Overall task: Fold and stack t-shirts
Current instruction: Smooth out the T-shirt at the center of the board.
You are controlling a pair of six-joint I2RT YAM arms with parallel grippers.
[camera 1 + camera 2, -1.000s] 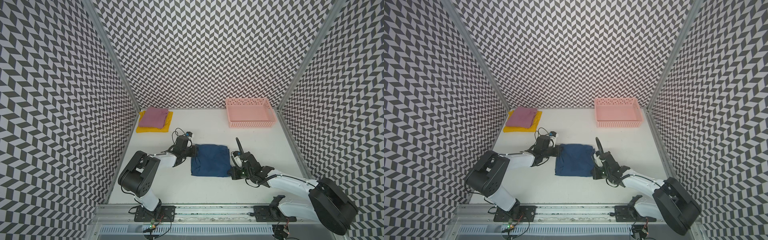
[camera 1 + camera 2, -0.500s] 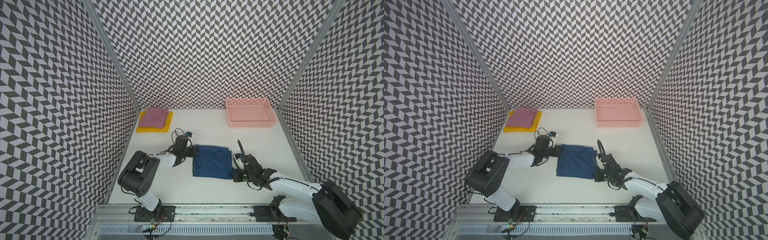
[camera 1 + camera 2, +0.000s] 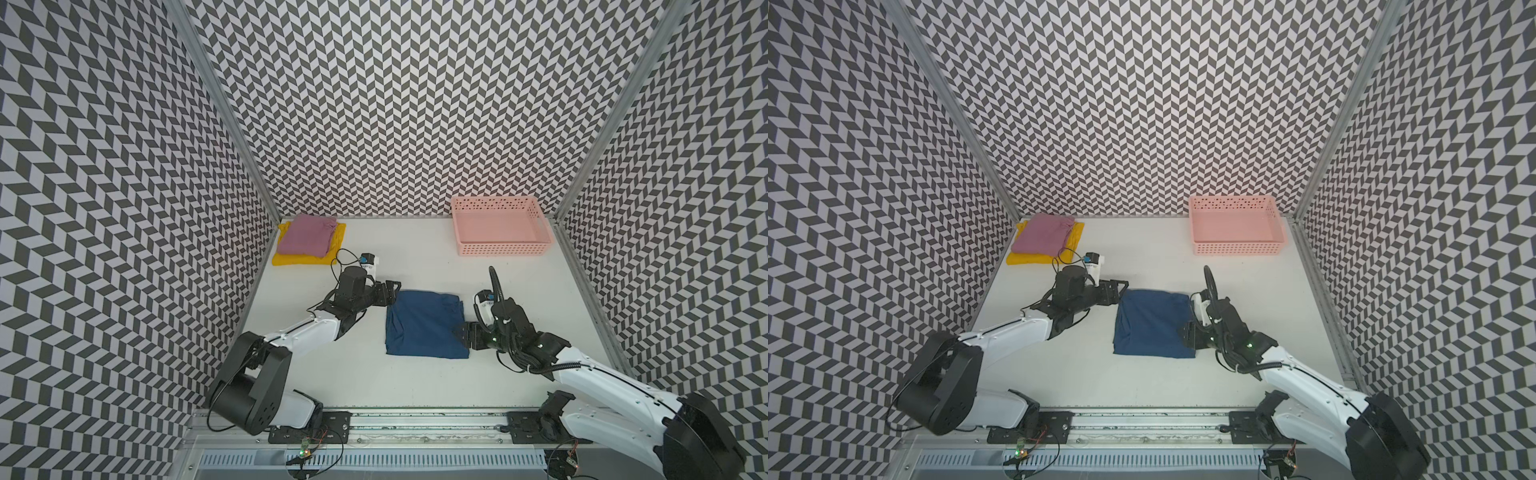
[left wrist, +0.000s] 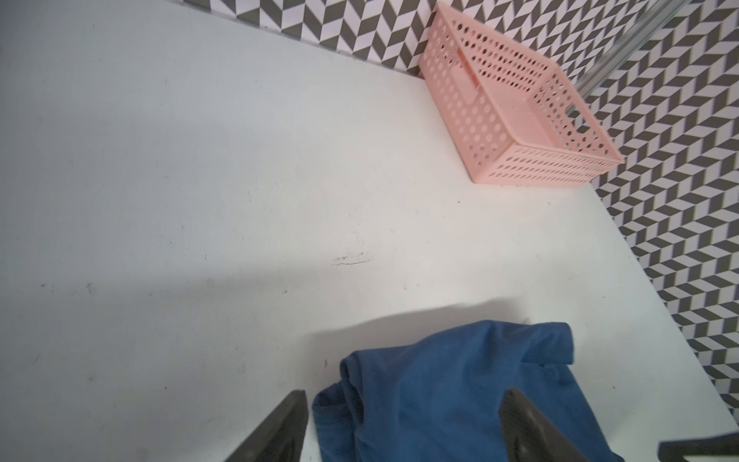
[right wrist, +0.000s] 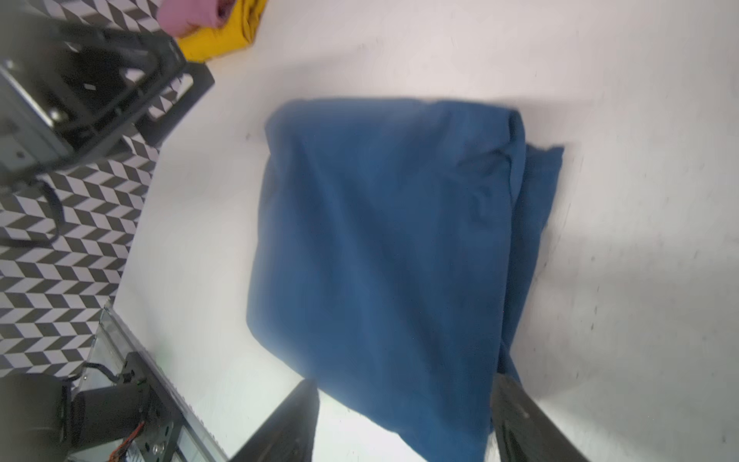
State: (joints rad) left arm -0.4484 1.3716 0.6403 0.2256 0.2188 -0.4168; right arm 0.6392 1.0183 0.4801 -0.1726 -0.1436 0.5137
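Both top views: navy t-shirt (image 3: 424, 324) is lying folded at centre frame on the table (image 3: 415, 257).
Left gripper (image 4: 404, 394): jaws are standing wide apart, gripping nothing, with the cloth edge lying between them.
Right gripper (image 5: 404, 382): jaws are gaping likewise, holding nothing.
Stack: mauve-pink t-shirt (image 3: 305, 235) is resting on yellow t-shirt (image 3: 303, 258), upper left.
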